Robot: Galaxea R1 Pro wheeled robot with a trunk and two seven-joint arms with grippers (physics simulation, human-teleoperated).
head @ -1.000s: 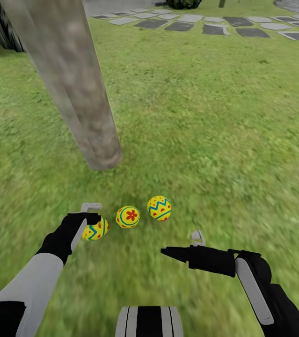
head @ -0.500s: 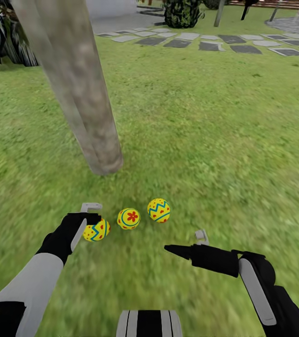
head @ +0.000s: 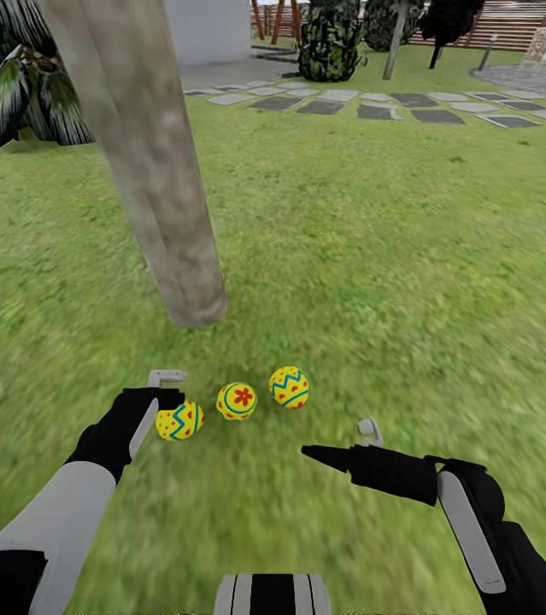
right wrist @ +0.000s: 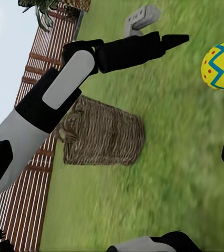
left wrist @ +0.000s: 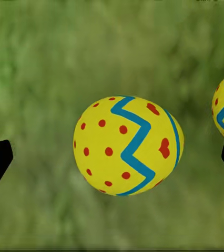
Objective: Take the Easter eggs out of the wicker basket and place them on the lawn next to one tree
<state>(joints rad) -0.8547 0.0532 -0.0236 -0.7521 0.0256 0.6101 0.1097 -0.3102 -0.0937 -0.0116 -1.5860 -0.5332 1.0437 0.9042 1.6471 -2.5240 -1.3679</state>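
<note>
Main risk, as I judge it: the left gripper sits right at the leftmost Easter egg; the egg lies on the lawn between the spread fingers, free of both in the left wrist view, so any sideways drift on withdrawal could clip it and set it rolling away from the tree; the middle egg lies just beside it, so a nudge could pass along the row; the third egg lies next in line, slightly nearer the right arm. All three eggs rest on grass near the foot of the trunk, apart from one another, so the placing looks done to me; what remains is a clean retreat, best straight up. Left arm: reaches forward and low from the left, forearm angled inward, wrist bent down over the egg, jaws released and gripping nothing. Right gripper: hangs low over bare grass, well apart from the eggs, its body pointing across toward the left; its dark tips stand wide at the edges of the right wrist view, so it reads as spread and empty. The wicker basket shows in that same view on the lawn beyond the left arm, near the slatted fence; whether anything remains inside I cannot tell.
</note>
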